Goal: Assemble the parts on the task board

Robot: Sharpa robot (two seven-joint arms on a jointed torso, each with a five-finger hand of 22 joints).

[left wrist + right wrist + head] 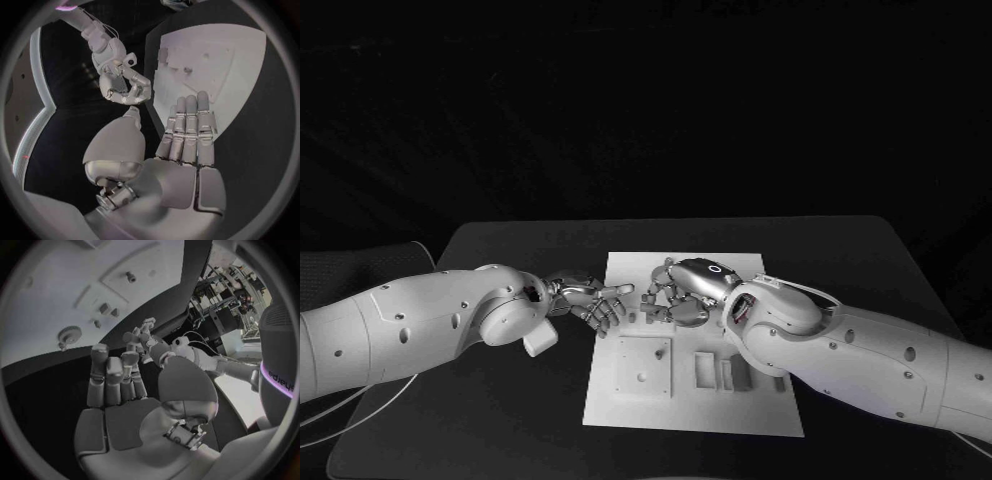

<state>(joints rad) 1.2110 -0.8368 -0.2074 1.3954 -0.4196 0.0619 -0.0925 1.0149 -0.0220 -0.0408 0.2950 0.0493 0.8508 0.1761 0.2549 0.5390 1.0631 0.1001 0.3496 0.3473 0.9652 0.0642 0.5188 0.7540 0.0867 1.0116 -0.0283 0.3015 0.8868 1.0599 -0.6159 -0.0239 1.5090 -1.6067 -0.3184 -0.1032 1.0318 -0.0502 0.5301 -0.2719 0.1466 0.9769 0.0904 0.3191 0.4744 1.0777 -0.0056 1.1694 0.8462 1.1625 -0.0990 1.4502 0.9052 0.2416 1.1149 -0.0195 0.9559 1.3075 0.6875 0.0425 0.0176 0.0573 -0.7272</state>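
We see L silver hand (pixel 593 300) flat, fingers apart, empty, at the white rectangular task board (pixel 697 400) edge; R silver hand (pixel 682 292) curled over board, grasp unclear.

1. No readable text, label or number is seen on the task board (pixel 697 405) in the head view.
2. In the right wrist view, a band of upside-down letters is seen on a dark curved body at the circle's rim; it cannot be read with certainty.
3. No brand or sign can be made out on the left hand (pixel 596 300); the right hand (pixel 678 290) has a white ring mark on its back.
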